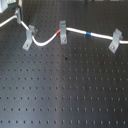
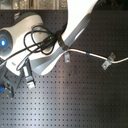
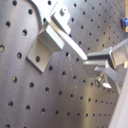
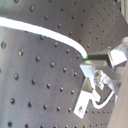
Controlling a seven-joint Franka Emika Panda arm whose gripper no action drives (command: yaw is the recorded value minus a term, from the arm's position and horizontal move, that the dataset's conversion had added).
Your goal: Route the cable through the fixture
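The long thin white cable [image 1: 75, 31] with a short red band [image 1: 62, 32] and a short blue band [image 1: 87, 34] runs lengthwise along the far edge of the black perforated tabletop [image 1: 65, 90], dipping in a loop between clips. The small light-grey bent-metal fixture [image 1: 28, 36] stands slanted at that loop's end, the cable lying against its fork. In the first exterior view little of the arm shows; in the second exterior view the white robot arm [image 2: 75, 30] covers that stretch. The gripper [image 4: 90, 70] appears in the wrist views and the first exterior view, its jaws closed around the cable partway along, with the fixture [image 3: 47, 42] just beside it.
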